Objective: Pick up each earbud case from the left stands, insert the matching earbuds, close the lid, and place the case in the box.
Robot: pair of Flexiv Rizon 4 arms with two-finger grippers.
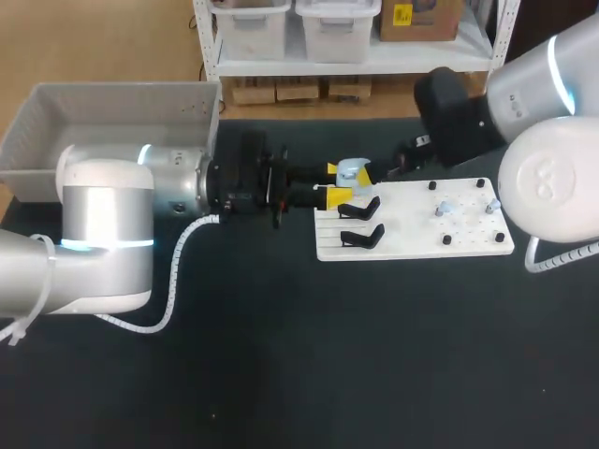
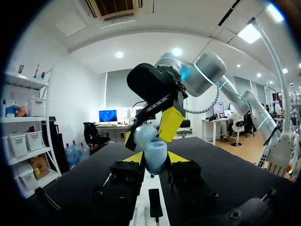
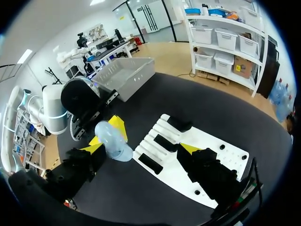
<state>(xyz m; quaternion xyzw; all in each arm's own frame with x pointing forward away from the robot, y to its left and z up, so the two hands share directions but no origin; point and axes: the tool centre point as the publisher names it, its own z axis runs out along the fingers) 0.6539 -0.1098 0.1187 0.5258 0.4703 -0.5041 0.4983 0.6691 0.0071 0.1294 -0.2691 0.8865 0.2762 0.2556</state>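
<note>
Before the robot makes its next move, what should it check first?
1. Is the pale blue plastic earbud case held from two sides by the left end effector: ok.
2. Is the case lid flipped open: ok.
3. Is an earbud in the right end effector: not ok, open and empty.
4. Are the small pale earbuds on the white pegged board: ok.
5. Do they match this case: cannot tell.
6. Is the grey plastic box beside the left arm: ok.
</note>
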